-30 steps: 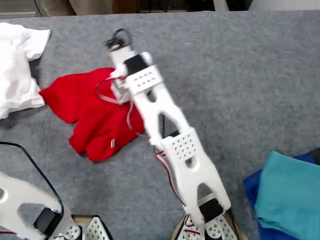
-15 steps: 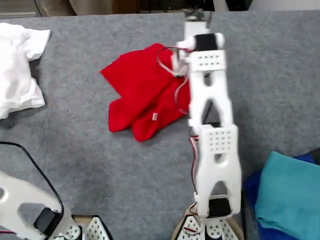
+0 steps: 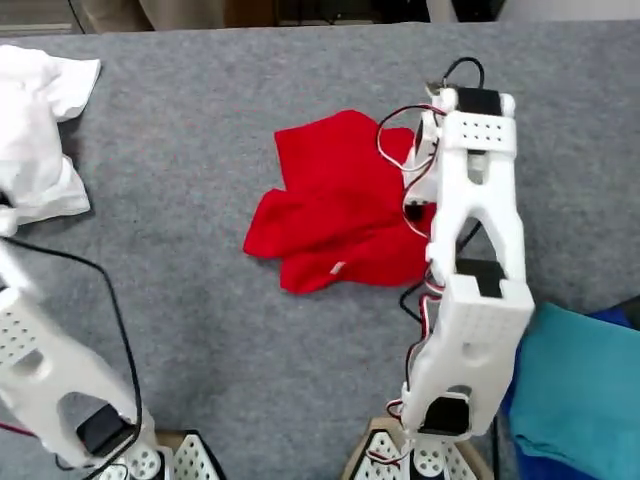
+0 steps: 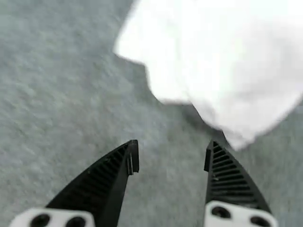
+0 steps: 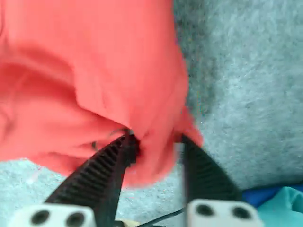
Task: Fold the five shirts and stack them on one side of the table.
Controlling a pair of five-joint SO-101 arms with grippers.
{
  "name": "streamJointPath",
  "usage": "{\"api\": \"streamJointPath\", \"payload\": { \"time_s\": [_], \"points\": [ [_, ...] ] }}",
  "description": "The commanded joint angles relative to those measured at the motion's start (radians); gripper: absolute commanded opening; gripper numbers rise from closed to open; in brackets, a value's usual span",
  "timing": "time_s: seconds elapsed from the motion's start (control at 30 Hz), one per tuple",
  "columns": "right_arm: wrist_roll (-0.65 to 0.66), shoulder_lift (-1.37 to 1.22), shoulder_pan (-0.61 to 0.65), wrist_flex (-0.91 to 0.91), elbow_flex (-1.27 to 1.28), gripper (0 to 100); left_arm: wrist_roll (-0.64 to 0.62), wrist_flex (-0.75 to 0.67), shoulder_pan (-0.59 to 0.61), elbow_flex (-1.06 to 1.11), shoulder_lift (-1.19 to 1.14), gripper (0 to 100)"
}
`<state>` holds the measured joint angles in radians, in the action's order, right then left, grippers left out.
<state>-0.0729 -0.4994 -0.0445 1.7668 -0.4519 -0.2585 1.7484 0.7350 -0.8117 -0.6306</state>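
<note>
Left pincer (image 4: 171, 156): jaws spread wide, holding nothing, poised over the grey table (image 3: 200, 330) just short of the crumpled white shirt (image 3: 35, 130) at 10 o'clock. Red shirt (image 3: 340, 225) lies rumpled at centre. Right pincer (image 5: 156, 142): jaws opening, letting go of that shirt's 3 o'clock edge. Teal shirt (image 3: 580, 390) sits at 4 o'clock, well apart.

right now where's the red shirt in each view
high view: red shirt mid-table, against the right arm.
left wrist view: white shirt on the grey table instead.
right wrist view: red shirt bunched in the opening right gripper.
shared landmark: teal cloth near that arm's base.
</note>
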Motion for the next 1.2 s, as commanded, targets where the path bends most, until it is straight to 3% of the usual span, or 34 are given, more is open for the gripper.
{"api": "streamJointPath", "payload": {
  "time_s": [0.0,0.2,0.3,0.53,0.73,0.93,1.17],
  "points": [
    [0.035,0.13,-0.007,0.012,-0.007,28.9,0.041,0.012,-0.141,0.135,0.127,24],
    [0.04,0.163,0.189,0.008,-0.194,30.0,0.13,0.012,-0.298,0.296,0.193,23],
    [0.035,0.139,0.32,-0.071,-0.277,30.0,0.127,0.012,-0.284,0.307,0.197,23],
    [0.018,-0.104,0.475,-0.489,-0.282,30.0,0.132,0.011,-0.169,0.321,0.191,23],
    [-0.147,-0.374,0.479,-0.753,-0.303,30.0,0.132,0.011,-0.157,0.414,0.193,23],
    [-0.261,-0.568,0.475,-0.76,-0.504,30.1,0.132,0.011,-0.163,0.428,0.191,23],
    [-0.273,-0.754,0.476,-0.747,-0.779,29.9,0.132,0.011,-0.175,0.428,0.191,22]
  ]
}}
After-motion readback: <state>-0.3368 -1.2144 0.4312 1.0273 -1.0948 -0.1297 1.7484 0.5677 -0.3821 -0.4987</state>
